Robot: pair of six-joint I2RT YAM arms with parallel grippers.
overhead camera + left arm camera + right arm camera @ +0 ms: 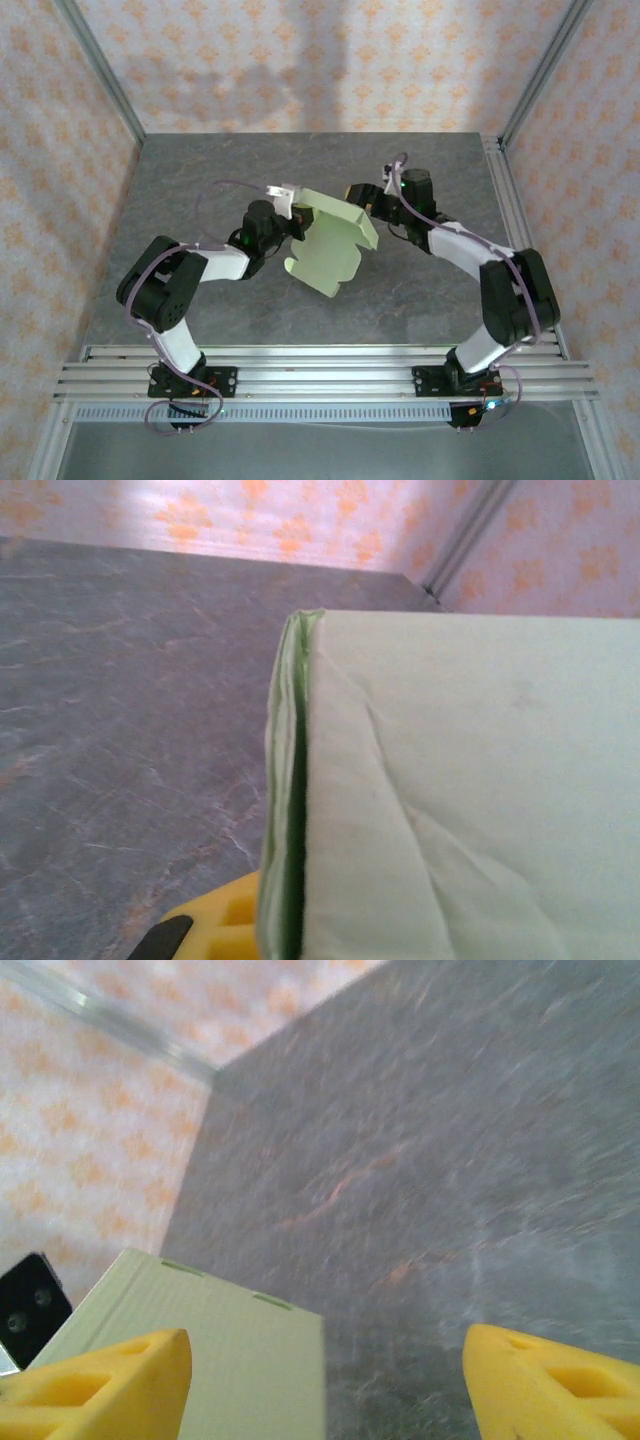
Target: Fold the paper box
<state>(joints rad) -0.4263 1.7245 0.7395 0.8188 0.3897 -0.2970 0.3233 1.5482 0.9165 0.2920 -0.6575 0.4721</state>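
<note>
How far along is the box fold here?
Done: one edge of the box looks doubled over. In hand: left fingers hold it raised and tilted; right fingers open beside it. Left: flaps unfolded, no box shape yet.

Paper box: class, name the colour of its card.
The paper box is pale light green, clearest in the top external view.

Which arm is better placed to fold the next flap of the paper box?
Right, probably. The left claw looks shut on the paper box, holding it tilted up, so it is busy. The right claw is open at its far edge, free to push.
</note>
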